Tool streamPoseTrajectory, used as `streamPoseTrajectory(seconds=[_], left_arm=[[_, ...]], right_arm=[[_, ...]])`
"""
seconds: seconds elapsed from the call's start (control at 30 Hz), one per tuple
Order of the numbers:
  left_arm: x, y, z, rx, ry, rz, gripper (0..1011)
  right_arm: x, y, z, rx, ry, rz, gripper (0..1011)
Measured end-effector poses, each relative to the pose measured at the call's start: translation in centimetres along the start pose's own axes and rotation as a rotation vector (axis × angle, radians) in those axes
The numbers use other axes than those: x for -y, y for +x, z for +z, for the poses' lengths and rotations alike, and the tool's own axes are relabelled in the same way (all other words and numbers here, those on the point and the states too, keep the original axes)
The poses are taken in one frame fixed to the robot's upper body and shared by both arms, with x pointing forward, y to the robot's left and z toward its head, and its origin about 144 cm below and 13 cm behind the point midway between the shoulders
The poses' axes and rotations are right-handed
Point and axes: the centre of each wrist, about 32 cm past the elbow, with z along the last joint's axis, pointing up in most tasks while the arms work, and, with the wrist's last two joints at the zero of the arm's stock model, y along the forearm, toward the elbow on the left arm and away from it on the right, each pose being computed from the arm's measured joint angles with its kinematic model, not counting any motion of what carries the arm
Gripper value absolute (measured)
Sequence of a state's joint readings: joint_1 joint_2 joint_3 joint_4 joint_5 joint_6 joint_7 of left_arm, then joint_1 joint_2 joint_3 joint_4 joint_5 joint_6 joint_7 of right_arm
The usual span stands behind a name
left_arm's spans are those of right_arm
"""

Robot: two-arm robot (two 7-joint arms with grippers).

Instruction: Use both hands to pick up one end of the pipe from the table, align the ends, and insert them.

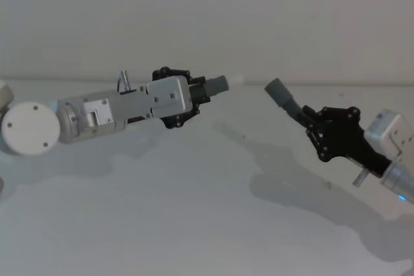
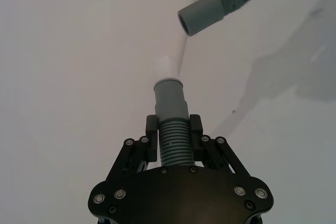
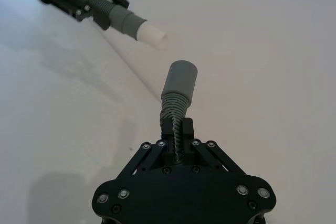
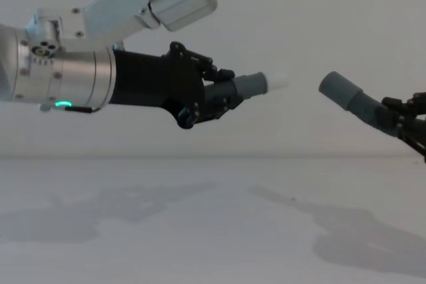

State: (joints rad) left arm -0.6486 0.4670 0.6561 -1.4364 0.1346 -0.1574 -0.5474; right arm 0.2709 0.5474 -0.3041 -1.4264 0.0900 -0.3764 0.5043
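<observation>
Seemingly aligning: gripping the dark-grey corrugated hose piece with white tip (image 1: pixel 218 84) in the black multi-finger left gripper (image 1: pixel 198 95), its grey corrugated mate (image 1: pixel 291 102) in the black right gripper (image 1: pixel 312 123), above the white matte table (image 1: pixel 194 218), ends facing but apart and off-axis. Next, probably, tilt the open smooth cuff (image 2: pixel 205 14) onto the tip's line, then push straight in.

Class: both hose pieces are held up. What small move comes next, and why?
Probably the right gripper should tilt its hose piece until the cuff faces the white-tipped piece in the left gripper: they are apart, about level, but angled off one line.
</observation>
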Motion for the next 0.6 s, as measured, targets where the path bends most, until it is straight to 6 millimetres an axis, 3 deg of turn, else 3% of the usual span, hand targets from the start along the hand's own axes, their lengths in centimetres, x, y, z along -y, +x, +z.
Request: streamPoseTrajectory(seconds=[0.2, 0.6], left_arm=[[-0.3, 1.8, 0.3, 0.164, -0.053, -0.064, 338], [-0.7, 3.9, 0.6, 0.333, -0.098, -0.137, 338]], right_arm=[[0.9, 1.6, -0.7, 0.122, 0.048, 0.035, 80], [2.6, 5.1, -2.0, 0.360, 0.128, 0.107, 74]])
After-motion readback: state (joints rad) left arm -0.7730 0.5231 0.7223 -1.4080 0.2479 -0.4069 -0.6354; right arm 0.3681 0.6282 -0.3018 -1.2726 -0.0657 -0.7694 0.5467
